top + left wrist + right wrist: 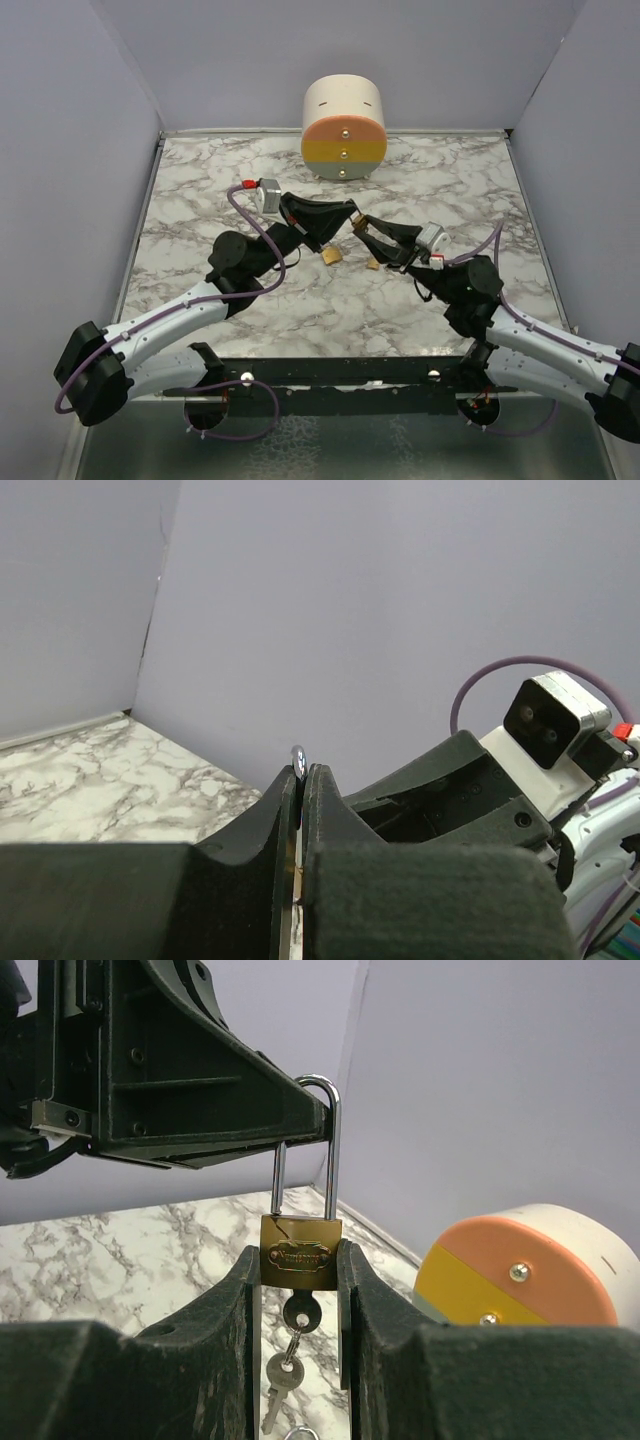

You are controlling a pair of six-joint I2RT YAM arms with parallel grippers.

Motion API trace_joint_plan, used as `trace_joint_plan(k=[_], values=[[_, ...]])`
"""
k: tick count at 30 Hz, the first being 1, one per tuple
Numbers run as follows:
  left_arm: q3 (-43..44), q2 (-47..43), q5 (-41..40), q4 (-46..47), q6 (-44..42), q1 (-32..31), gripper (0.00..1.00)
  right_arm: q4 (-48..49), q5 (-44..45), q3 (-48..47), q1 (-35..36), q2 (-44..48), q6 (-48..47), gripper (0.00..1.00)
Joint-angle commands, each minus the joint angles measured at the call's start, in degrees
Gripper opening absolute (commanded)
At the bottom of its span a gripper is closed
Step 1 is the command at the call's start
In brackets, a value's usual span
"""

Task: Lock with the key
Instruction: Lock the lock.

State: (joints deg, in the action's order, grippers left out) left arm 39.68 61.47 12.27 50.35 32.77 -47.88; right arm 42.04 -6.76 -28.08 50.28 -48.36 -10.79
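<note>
Though its flat face is shut, banded orange and yellow with a row of knobs, the drum (343, 128) lies on its side at the top centre of the overhead view, by the back wall, and what it holds cannot be told. Below it, at the middle of the marble table (200, 190), the two arms meet tip to tip. The right gripper (298, 1255) holds the padlock (300, 1250) by its brass body, jaws narrow and pressed on both sides, with the shackle (331, 1130) pointing up. The left gripper (301, 780) is clamped on the top of the shackle; in its own view only a sliver of bright metal shows between the fingers (270, 820). A key (299, 1312) sits in the keyhole under the body, and spare keys (280, 1380) hang from it on a ring. Whether the shackle's shorter leg is seated in the body cannot be told. In the right wrist view the left gripper's black frame fills the upper left, and the drum shows at lower right beyond the padlock. In the left wrist view the right arm's camera (553, 718) and a purple cable (500, 668) sit at right. Two small tan bits (331, 257) lie on the table under the grippers; what they are cannot be told.
</note>
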Motion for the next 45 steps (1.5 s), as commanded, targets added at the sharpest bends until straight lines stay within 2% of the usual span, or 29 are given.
trace_joint_plan(k=[1, 10, 15, 22, 29, 39, 45], values=[[-3.06, 2.46, 5.35, -6.39, 2.37, -4.01, 0.0, 12.97, 4.31, -5.01, 1.88, -1.87, -0.1, 0.01], [-6.06, 2.0, 2.26, -6.03, 1.81, -4.63, 0.0, 15.54, 8.41, -6.68, 4.34, -3.33, -4.05, 0.01], [-7.22, 2.16, 3.31, -5.31, 0.4, -5.18, 0.0, 16.14, 9.71, -8.33, 4.54, -3.64, -5.97, 0.01], [-8.97, 2.0, 5.25, -4.44, -1.93, -5.37, 0.0, 15.89, 9.0, -9.1, 4.56, -2.2, -4.44, 0.01], [-10.71, 5.75, 5.21, -2.64, -1.65, -6.84, 0.0, 16.18, 9.79, -10.9, 4.58, -2.57, -4.81, 0.01], [-15.04, 9.38, 1.78, -1.67, -2.33, -7.71, 0.0, 14.07, 8.4, -13.58, 4.54, -2.31, -5.65, 0.01], [-14.42, 10.5, 1.7, -1.78, -3.09, -7.73, 0.0, 14.32, 7.64, -13.67, 4.64, -2.34, -4.87, 0.01]])
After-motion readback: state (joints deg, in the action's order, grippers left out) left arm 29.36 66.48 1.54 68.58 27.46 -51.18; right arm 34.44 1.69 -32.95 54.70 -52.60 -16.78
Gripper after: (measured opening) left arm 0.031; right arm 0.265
